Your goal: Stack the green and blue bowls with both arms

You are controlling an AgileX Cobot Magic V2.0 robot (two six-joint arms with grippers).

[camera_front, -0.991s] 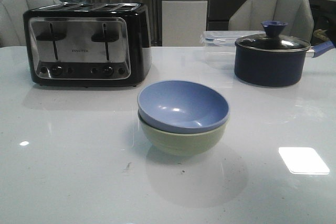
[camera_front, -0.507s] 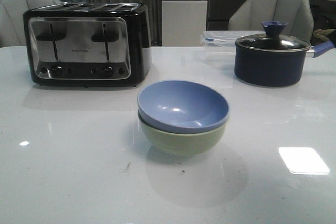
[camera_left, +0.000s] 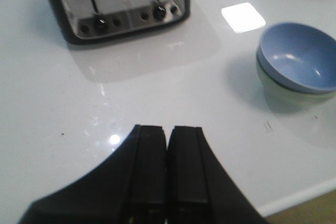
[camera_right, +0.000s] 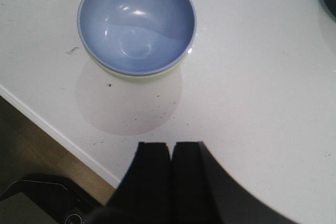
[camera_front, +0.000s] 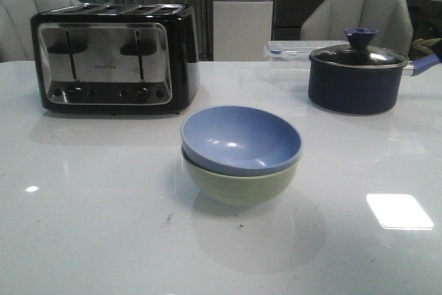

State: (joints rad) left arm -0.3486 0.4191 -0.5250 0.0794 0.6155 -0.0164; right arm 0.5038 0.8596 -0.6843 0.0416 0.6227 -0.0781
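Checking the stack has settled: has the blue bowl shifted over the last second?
No. The blue bowl sits in the green bowl, same spot relative to the toaster.

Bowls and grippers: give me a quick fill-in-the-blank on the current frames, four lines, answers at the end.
1. The blue bowl sits nested inside the ____ bowl.
2. The left gripper has its fingers ____, holding nothing.
3. The right gripper is ____ too, clear of the stack.
4. In the front view, the toaster stands to the ____ of the bowls.

Answers: green; shut; shut; left
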